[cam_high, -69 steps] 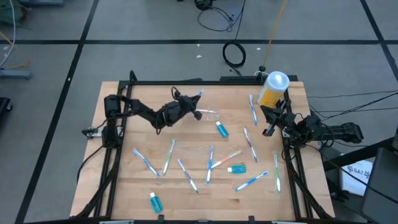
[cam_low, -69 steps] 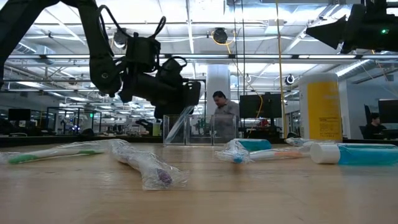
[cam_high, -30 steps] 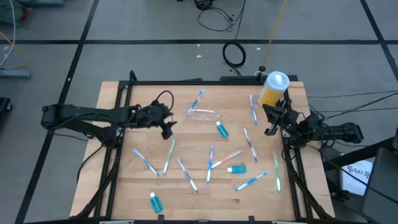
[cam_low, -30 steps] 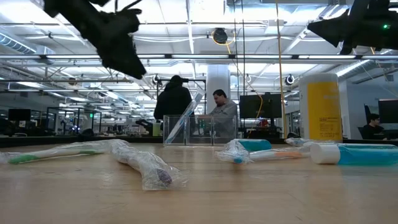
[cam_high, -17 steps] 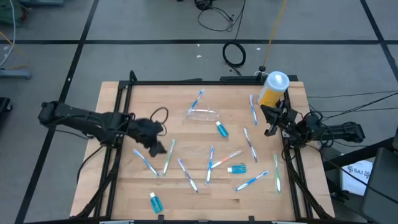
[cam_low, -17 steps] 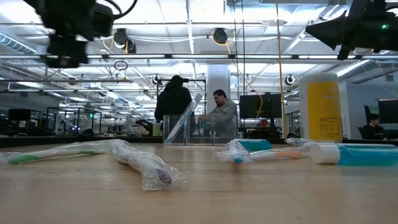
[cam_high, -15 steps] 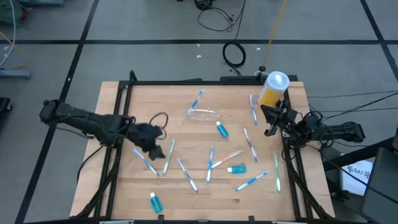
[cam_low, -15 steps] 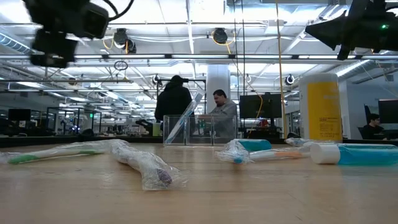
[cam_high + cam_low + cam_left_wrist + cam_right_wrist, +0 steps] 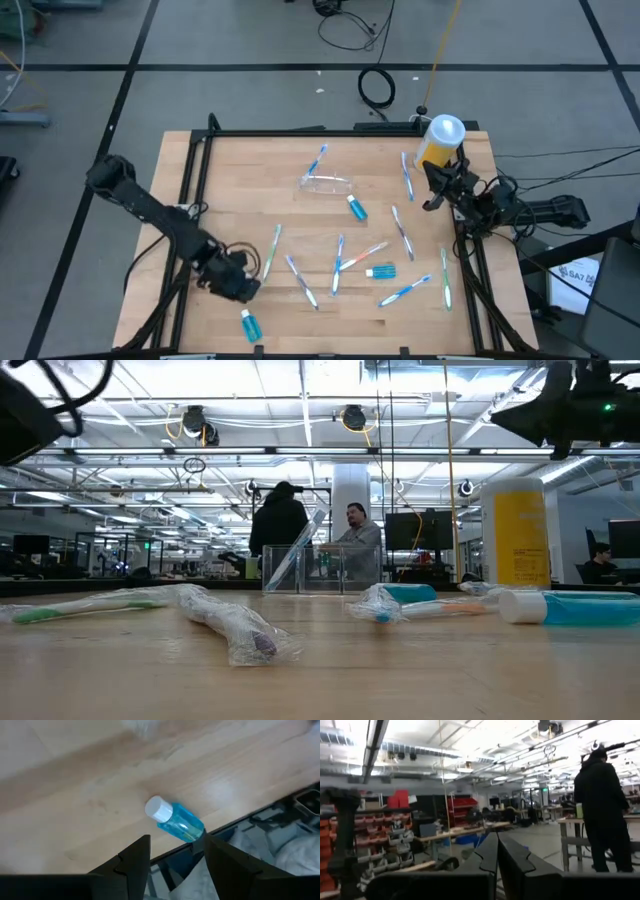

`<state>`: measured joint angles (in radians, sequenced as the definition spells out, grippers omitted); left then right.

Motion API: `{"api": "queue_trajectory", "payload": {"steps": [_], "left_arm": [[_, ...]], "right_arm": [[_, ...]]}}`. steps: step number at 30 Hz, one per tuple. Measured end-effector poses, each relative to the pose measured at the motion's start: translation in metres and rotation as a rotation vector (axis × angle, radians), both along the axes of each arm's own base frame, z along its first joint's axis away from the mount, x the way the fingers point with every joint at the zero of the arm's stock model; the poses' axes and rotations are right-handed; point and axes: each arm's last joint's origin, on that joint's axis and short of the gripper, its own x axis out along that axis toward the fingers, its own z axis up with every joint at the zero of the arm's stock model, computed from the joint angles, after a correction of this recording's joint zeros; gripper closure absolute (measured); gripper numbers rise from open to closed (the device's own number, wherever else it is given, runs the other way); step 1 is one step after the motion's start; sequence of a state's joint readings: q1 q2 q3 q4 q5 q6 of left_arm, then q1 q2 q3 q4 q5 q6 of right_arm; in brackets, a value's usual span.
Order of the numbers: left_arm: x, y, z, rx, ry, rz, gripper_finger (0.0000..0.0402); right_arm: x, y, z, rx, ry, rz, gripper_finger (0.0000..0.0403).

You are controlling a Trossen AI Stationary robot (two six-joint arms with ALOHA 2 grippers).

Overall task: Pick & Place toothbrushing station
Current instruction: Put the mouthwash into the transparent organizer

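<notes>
Left end effector (image 9: 172, 857), fingers spread and empty, hangs over the worktop's (image 9: 300, 320) near-left corner. Just ahead lies a mouthwash bottle (image 9: 175, 820): stubby, glossy teal, ribbed white cap, long axis slanting across the finger gap. Right end effector (image 9: 430, 205), shut, waits far off.
</notes>
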<state>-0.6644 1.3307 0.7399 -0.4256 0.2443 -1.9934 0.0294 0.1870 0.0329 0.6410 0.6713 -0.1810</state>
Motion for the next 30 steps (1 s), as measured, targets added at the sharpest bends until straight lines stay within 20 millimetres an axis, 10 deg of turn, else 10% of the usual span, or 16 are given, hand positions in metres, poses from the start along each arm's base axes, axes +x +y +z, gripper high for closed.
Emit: {"api": "queue_trajectory", "payload": {"steps": [30], "left_arm": [[0.009, -0.043, -0.058, 0.055, 0.089, 0.155, 0.0215]], "right_arm": [[0.108, 0.003, 0.031, -0.011, 0.276, 0.162, 0.0401]]}}
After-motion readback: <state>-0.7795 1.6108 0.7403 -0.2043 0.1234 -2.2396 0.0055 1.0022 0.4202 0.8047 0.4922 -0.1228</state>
